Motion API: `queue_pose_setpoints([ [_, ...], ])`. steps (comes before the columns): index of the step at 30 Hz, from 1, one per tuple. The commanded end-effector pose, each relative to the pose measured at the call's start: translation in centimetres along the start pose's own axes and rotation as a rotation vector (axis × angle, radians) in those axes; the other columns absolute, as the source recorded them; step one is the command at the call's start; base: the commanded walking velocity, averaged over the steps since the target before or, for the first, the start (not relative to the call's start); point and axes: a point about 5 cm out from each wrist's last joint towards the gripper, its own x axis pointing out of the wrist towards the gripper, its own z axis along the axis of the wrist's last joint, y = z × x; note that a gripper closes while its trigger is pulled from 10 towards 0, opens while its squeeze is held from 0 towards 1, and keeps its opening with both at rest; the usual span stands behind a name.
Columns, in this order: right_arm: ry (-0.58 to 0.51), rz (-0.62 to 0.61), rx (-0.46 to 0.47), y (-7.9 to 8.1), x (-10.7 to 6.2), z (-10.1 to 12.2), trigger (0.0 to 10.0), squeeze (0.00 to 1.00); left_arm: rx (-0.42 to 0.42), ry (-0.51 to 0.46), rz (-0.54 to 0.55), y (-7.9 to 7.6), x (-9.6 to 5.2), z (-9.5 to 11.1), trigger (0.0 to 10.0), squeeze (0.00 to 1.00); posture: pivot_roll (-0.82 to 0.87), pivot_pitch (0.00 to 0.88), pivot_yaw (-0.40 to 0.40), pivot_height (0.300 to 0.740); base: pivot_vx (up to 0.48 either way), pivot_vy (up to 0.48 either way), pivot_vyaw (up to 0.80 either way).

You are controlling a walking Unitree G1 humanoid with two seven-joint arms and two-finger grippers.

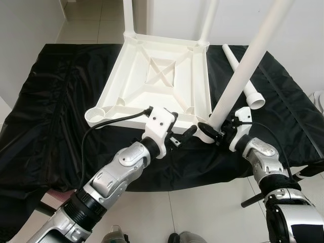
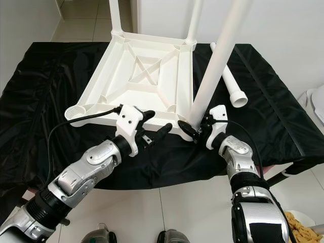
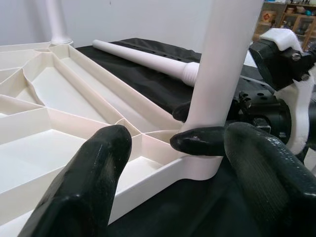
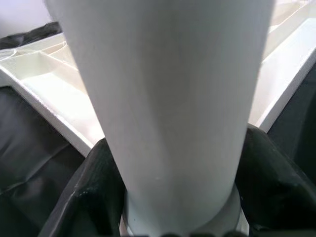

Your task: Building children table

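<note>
The white leg (image 1: 238, 76) is grasped at its base by the right gripper (image 1: 212, 130), standing in the upside-down tabletop's (image 1: 152, 81) near right corner socket. The left gripper (image 1: 179, 135) is held released beside it. A spare leg (image 1: 242, 76) is laid on the black cloth (image 1: 50, 101).

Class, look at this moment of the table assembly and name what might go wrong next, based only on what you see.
1. The right hand grips the white leg only at its base, and the leg leans, so it may cross-thread or jam in the corner socket.
2. The upturned tabletop lies on loose black cloth; the open left hand is not clamping it, so it may slide or turn.
3. The spare leg lies loose nearby and could roll off.
</note>
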Motion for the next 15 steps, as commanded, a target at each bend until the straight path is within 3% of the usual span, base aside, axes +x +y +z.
queue_pose_setpoints([
  [1,0.004,-0.044,0.007,0.3,-0.1,-0.4,10.0,0.0,0.016,-0.007,-0.259,-1.3,-0.3,0.1,10.0,0.0,0.0,0.045,-0.034,0.74,0.0,0.0,0.0],
  [12,0.003,-0.182,0.03,2.1,0.6,-0.5,10.0,0.0,0.011,-0.005,-0.268,-1.6,-0.3,0.0,10.0,0.0,0.0,0.042,-0.033,0.74,0.0,0.0,0.0],
  [15,-0.008,-0.281,0.052,2.5,0.8,-0.2,10.0,0.0,0.01,-0.004,-0.274,-1.7,-0.3,0.0,10.0,0.0,-0.01,0.04,-0.033,0.74,0.0,0.0,0.0],
])
